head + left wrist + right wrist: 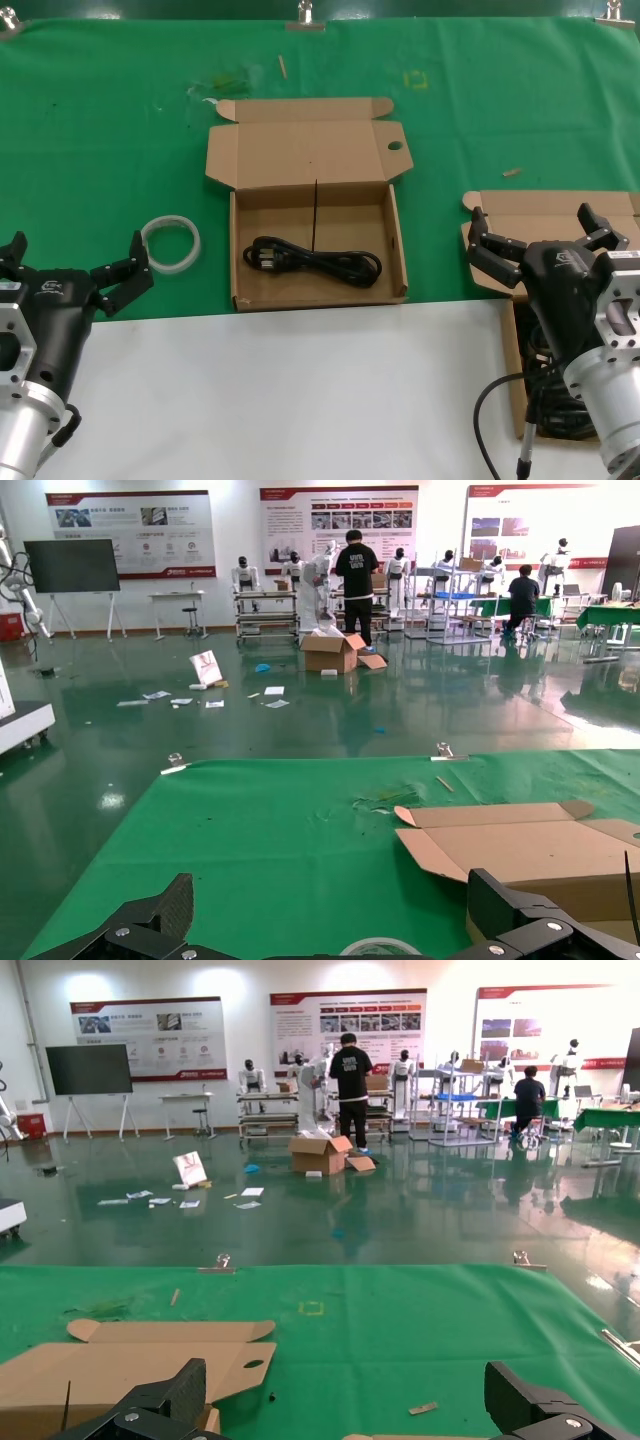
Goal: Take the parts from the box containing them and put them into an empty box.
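Note:
The box with a round hole in its lid point(395, 146) lies open at the table's middle, with one black power cord point(313, 262) coiled in it. The plain-lidded box point(520, 208) sits at the right, mostly hidden behind my right arm; dark cords point(548, 398) show inside it. My right gripper point(535, 222) hovers open and empty above that box. My left gripper point(78, 255) is open and empty at the left, near the white ring. The holed lid also shows in the right wrist view point(130, 1360) and the left wrist view point(520, 845).
A white ring of tape point(170, 243) lies on the green cloth left of the middle box and also shows in the left wrist view point(380, 947). A white surface point(300, 390) covers the table's front. Small scraps point(511, 172) lie on the cloth.

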{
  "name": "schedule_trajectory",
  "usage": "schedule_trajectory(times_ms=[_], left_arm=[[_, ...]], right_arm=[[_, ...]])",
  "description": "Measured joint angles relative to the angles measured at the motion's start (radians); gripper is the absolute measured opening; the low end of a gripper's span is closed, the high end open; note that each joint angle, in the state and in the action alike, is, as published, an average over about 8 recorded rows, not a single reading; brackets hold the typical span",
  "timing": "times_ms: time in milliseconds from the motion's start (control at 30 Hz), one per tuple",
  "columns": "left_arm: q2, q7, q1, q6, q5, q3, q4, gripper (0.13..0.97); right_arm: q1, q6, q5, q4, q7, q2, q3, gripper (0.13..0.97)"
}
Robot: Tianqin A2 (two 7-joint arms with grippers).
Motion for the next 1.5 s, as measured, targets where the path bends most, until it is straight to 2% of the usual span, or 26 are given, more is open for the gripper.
schedule_trajectory(times_ms=[1500], left_arm=[[0.0,0.0,0.0,0.0,0.0,0.0,0.0,0.966]], right_arm=[[0.0,0.0,0.0,0.0,0.0,0.0,0.0,0.966]])
